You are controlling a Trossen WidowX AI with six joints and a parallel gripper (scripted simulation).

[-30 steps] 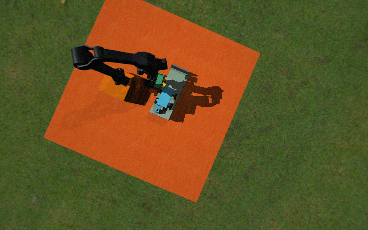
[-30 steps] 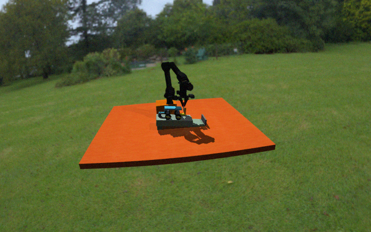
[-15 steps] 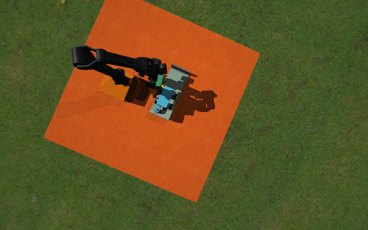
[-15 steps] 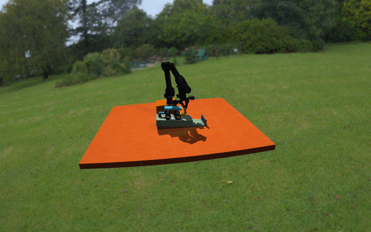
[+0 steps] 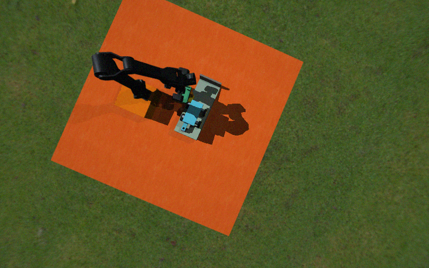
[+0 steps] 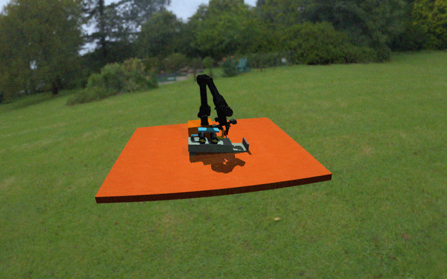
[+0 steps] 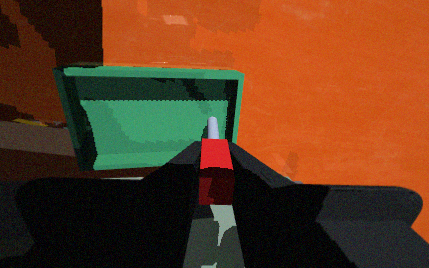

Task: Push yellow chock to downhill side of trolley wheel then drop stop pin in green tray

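My gripper [image 7: 213, 149] is shut on the red-headed stop pin [image 7: 216, 154]. The pin's grey shaft points toward the green tray [image 7: 151, 72] [image 5: 187, 94] and overlaps its inside in the wrist view; its height over the tray cannot be told. The blue trolley [image 5: 196, 104] [image 6: 208, 129] stands on the upper part of the grey ramp [image 5: 207, 83] [image 6: 211, 149]. The yellow chock [image 5: 191, 97] [image 6: 220, 137] is at the trolley's downhill side, close by a wheel; whether they touch is too small to tell.
An upright end wall [image 5: 210, 80] [image 6: 245, 143] closes the ramp's low end. The tray lies beside the ramp, on the arm's side. An orange block [image 5: 130, 102] [image 6: 192, 123] is under the arm's base. The orange table [image 5: 162, 180] [image 6: 155, 180] carries everything.
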